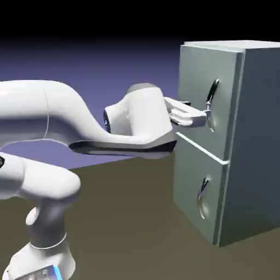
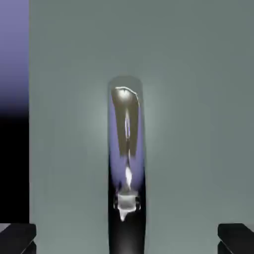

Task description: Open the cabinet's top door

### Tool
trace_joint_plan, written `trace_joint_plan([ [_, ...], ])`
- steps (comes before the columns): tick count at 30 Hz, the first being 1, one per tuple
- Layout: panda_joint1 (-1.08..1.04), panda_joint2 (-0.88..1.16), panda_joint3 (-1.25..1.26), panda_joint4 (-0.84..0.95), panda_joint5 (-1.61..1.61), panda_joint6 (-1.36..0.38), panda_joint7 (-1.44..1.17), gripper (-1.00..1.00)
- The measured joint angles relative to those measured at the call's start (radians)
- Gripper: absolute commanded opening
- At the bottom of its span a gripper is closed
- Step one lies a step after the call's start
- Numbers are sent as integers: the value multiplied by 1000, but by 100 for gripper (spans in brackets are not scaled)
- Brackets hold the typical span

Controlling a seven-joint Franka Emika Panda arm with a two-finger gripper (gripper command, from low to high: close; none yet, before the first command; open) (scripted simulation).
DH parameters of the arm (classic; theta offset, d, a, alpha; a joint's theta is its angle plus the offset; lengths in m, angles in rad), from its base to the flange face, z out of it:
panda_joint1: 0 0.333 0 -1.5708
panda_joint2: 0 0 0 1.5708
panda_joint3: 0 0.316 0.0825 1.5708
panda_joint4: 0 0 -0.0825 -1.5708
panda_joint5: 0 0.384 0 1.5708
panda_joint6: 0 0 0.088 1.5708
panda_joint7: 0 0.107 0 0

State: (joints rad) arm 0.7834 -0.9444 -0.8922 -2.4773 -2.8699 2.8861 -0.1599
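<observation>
Nearest the exterior view's camera, the white arm [image 1: 49,117] rises from the lower left and reaches level to the right across the brown table [image 1: 131,219] toward the cabinet [image 1: 257,142]. At its end the claw [image 1: 206,116] stands at the lower part of the top door's handle [image 1: 211,104], its fingertips right at the metal; whether they touch it cannot be told from this side. From the hand view the claw [image 2: 127,239] is spread wide: its two dark fingertips [image 2: 17,237] sit at the bottom corners, well apart, with the handle [image 2: 126,163] running upright between them and clear of both, so nothing is pinched. That handle is a curved, shiny bar, its rounded top end a little above the middle of the picture, and the flat grey-green top door [image 2: 198,124] fills the space behind it. The top door [image 1: 208,82] lies flush with the cabinet front, shut, so what the cabinet holds is hidden. Below it, across a thin seam, the lower door [image 1: 199,202] is shut too, with its own curved handle [image 1: 203,197]. The cabinet stands upright on the table at the right.
</observation>
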Motion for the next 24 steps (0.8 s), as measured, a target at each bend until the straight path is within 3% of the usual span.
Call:
trace_joint_plan([
  [3,105,60,-64,74,-22,-28,20,0],
  [4,133,76,-81,93,-27,-36,26,-100],
  [11,-48,148,77,30,-15,-72,149,-100],
  [24,-428,39,514,-252,527,-314,-93,-100],
])
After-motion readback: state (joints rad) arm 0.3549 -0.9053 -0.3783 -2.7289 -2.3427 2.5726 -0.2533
